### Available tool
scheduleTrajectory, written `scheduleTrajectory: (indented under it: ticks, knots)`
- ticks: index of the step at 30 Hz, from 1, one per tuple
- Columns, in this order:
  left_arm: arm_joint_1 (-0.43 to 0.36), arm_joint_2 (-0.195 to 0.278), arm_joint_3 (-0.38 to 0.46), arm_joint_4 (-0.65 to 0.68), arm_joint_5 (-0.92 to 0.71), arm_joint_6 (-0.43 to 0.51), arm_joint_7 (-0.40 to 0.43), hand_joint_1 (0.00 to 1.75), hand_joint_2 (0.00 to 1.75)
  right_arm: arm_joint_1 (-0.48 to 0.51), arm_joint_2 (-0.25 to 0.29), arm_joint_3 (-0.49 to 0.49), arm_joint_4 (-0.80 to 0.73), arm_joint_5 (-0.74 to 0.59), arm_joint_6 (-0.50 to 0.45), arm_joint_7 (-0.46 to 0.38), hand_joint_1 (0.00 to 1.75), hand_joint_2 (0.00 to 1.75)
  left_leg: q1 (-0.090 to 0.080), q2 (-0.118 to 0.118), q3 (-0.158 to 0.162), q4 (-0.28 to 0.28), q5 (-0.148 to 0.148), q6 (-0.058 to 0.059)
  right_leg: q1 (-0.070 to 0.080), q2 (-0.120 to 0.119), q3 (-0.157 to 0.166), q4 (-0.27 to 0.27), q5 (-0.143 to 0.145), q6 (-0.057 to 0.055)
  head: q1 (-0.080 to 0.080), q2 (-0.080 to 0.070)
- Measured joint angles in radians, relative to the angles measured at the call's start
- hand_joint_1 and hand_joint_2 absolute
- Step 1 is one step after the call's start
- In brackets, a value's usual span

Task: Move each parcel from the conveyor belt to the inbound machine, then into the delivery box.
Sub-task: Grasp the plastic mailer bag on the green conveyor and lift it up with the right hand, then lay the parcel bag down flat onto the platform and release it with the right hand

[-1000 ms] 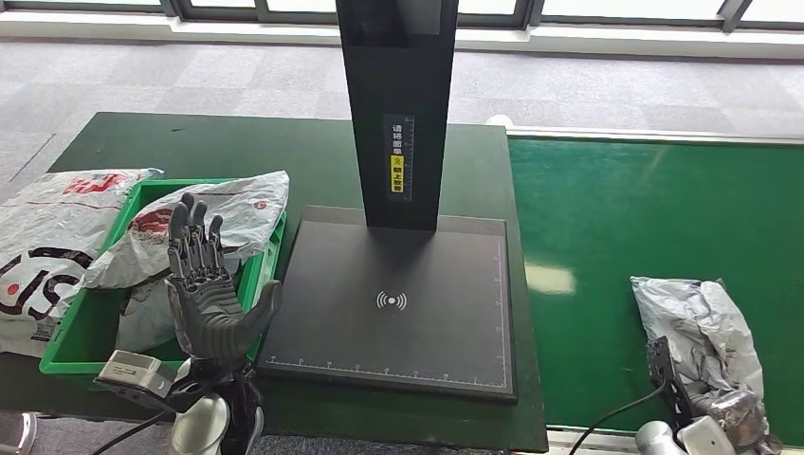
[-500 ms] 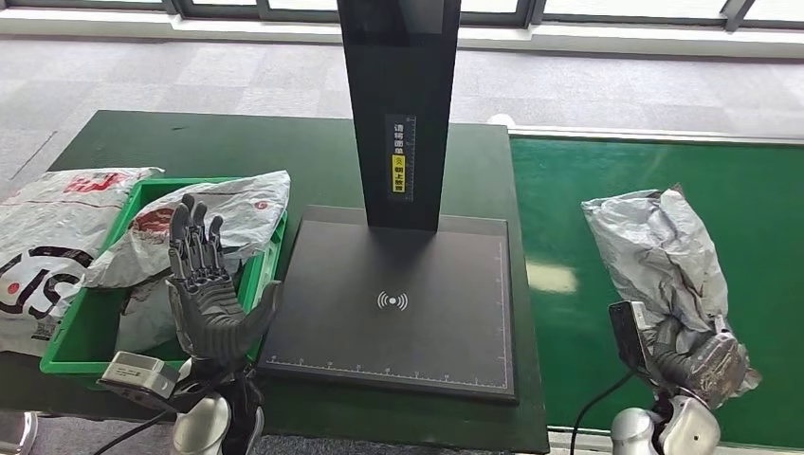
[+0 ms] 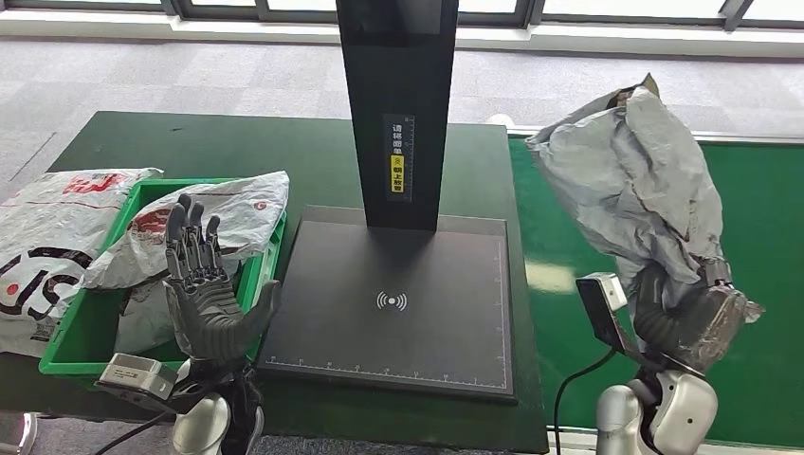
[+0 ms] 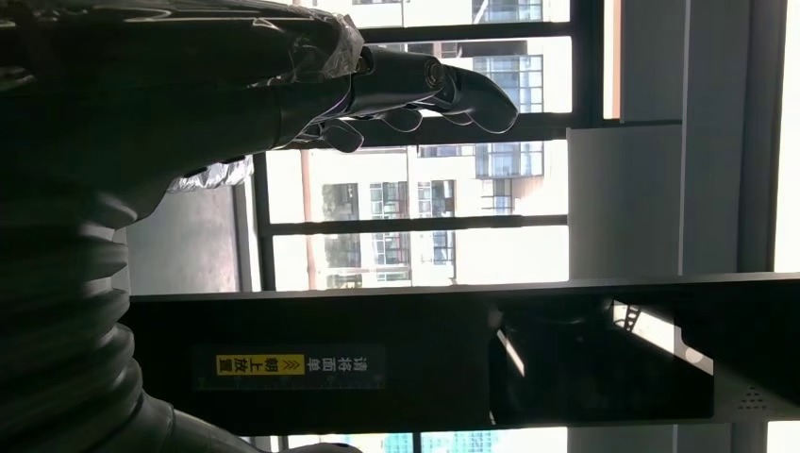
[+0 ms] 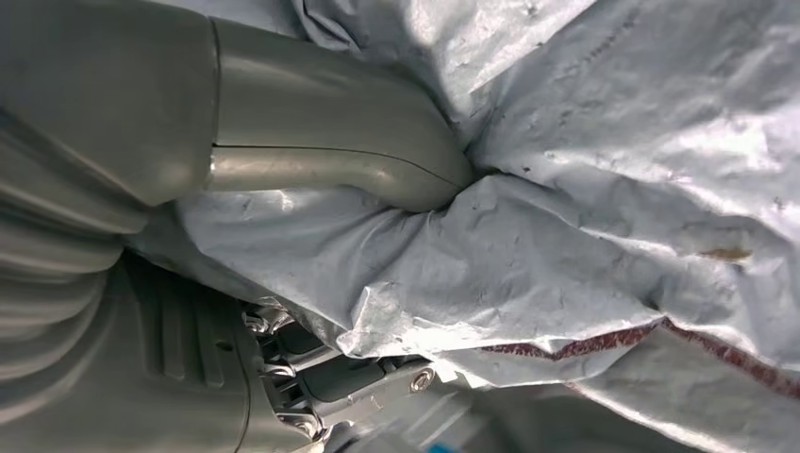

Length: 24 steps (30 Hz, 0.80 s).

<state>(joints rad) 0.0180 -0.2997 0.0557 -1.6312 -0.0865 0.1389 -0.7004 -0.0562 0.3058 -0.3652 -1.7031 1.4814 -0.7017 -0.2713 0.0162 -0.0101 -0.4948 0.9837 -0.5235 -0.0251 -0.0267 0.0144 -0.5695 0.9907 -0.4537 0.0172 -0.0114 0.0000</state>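
1. Step in hand, as I judge it: the first leg, carrying a parcel from the belt (image 3: 758,237) to the machine (image 3: 393,303).
2. The right hand (image 3: 687,322) grips the grey parcel (image 3: 630,180) by its lower end. In the right wrist view the thumb (image 5: 377,170) presses into the crumpled plastic. The parcel stands up above the hand, clear of the belt, just right of the machine's plate and near its black post (image 3: 398,104).
3. The left hand (image 3: 204,289) holds nothing: palm up, fingers apart and pointing upward, just left of the plate's near corner, in front of the green box (image 3: 81,341).
4. The next move likely calls for swinging the parcel left until it is over the plate, then lowering it flat onto the scan mark without brushing the post. The bag is limp, so it may sag or fold as it comes down.
5. Count: one parcel in hand; two white parcels left of the machine, one (image 3: 213,223) lying across the box, one (image 3: 47,246) hanging over the box's left side. A further grey bag inside the box may be a third; I cannot tell.
6. One machine, one box, one belt.
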Motion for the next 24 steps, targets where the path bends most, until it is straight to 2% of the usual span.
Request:
scheduleTrajectory:
  ticks: [4,9,17,24]
  knots:
    - [0.000,0.000,0.000,0.000,0.004,-0.012,0.000,0.00,1.75,0.010,0.000,0.101,0.012,-0.001,0.001,-0.014,1.75,1.75,0.000,0.000,0.001,0.000,0.000,0.000,0.000,0.000,-0.001,0.000,0.000,0.000,0.000,0.000]
    - [0.000,0.000,0.000,0.001,0.005,-0.014,0.000,0.00,1.75,0.013,-0.002,0.162,0.028,-0.004,0.001,-0.010,1.75,1.75,0.000,0.000,0.001,0.000,0.000,0.000,0.000,0.000,-0.001,0.000,0.000,0.000,0.000,0.000]
    - [-0.002,0.001,0.000,0.006,0.016,-0.015,0.000,0.00,1.75,0.036,-0.017,0.339,0.158,0.015,0.006,0.063,1.75,1.75,0.000,0.000,0.001,0.000,0.000,0.000,0.000,0.000,-0.001,0.000,0.000,0.000,0.000,0.000]
    - [-0.004,0.001,0.000,0.014,0.018,-0.025,0.000,0.00,1.75,0.057,-0.025,0.419,0.214,0.030,0.049,0.093,1.75,1.75,0.000,0.000,0.007,0.000,0.000,0.000,0.000,0.000,-0.001,0.000,0.000,0.000,0.000,0.000]
